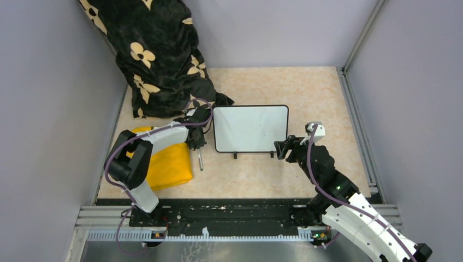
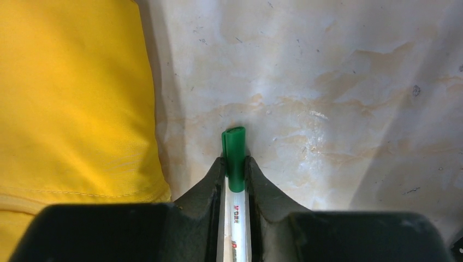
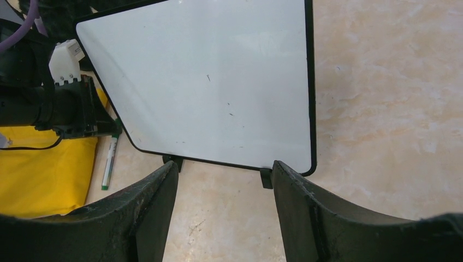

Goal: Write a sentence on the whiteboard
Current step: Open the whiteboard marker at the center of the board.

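the whiteboard (image 1: 251, 128) stands upright near the middle of the tan marbled surface (image 1: 306, 93), its 2 small black feet (image 3: 173, 162) on the bottom edge. its face is plain white with a few tiny dark specks.

just left of the whiteboard lies a marker (image 2: 235, 158) with a white body and a green cap. left of that again is a folded yellow cloth (image 1: 169, 164), partly covered by the left arm. a black cloth with cream flowers (image 1: 158, 54) is heaped behind the whiteboard's left side and runs up out of the top view. grey walls (image 1: 49, 109) close in the surface on 3 sides.

the left pincer (image 2: 235, 160) is down over the marker beside the whiteboard's left edge. its 2 fingers (image 2: 215, 180) sit close on either side of the cap. i cannot tell whether they press it. the marker's body is cut off at the bottom of the left wrist view, and its print is too small to read.

the right pincer (image 3: 225, 165) hangs just off the whiteboard's right side. its fingers are spread wide with nothing between them. it stands apart from the frame.
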Robot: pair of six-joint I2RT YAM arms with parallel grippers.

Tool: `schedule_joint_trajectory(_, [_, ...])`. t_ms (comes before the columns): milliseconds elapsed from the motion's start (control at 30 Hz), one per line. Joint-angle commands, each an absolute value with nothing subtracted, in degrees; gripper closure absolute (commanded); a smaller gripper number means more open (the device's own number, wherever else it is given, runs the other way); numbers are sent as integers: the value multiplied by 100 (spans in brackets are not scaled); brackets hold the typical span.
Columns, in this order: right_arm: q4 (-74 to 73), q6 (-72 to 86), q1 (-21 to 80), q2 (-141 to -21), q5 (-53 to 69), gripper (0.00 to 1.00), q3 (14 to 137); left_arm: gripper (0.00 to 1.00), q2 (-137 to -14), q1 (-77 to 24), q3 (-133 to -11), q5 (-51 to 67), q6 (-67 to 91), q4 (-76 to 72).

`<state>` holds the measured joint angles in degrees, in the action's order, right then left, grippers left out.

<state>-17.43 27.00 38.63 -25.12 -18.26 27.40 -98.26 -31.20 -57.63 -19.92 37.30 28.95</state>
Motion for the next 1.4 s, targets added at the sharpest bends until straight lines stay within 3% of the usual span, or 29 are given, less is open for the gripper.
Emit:
schedule_joint_trajectory(0, [-1601, 2655, 3916, -2452, -1932, 37, 2795, 83, -10182, -3135, -5422, -1871, 3835, 3121])
schedule_joint_trajectory(333, [-1705, 2664, 3913, -2559, -1876, 37, 2964, 100, -9185, -3136, -5488, -2169, 4044, 3200])
schedule_joint_trajectory(700, [-1662, 2640, 3916, -2804, -1722, 37, 3292, 100, -7296, -3138, -5598, -2024, 3736, 3056])
schedule_joint_trajectory(867, [-1209, 2690, 3914, -2988, -831, 36, 3411, 100, -6308, -3137, -5194, -1344, 3162, 2312])
schedule_joint_trajectory(1067, [34, 3171, 3920, -3431, 649, 36, 3311, 100, -4983, -3138, -4320, 409, 2753, 562])
schedule_joint_trajectory(1367, [1834, 3202, 4932, -4134, 736, 32, 3398, 100, -4282, -3135, -3789, 1724, 3292, -868])
